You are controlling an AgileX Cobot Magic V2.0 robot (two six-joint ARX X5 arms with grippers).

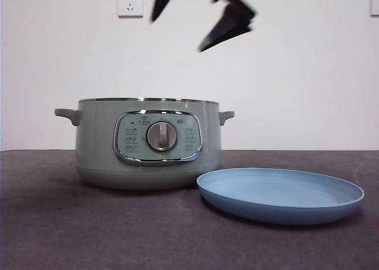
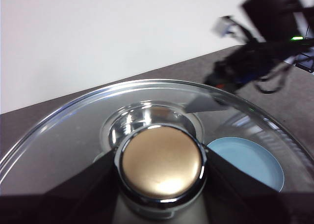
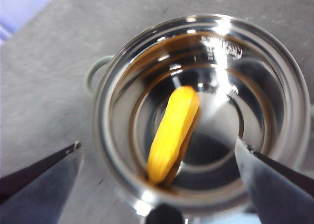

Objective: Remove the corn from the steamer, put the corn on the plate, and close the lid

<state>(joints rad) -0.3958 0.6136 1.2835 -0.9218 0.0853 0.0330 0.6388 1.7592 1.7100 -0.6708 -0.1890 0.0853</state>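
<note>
**Lid lifted, corn still in the steamer**

Presently the left gripper [image 2: 161, 194] holds the lid [image 2: 73, 135] aloft, its fingers clamped on the knob [image 2: 162, 166]. The right gripper [image 3: 157, 155] hovers above the open steamer [image 1: 148, 145] with fingers spread wide. The corn [image 3: 172, 133] lies inside on the polished inner bowl, leaning against its curved wall. The plate [image 1: 280, 194] sits empty on the tabletop [image 1: 59, 222], just beside the steamer. Likely hazards: fingers striking the chrome rim on descent, or the rounded cob rolling or slipping from the pinch against slick metal
</note>
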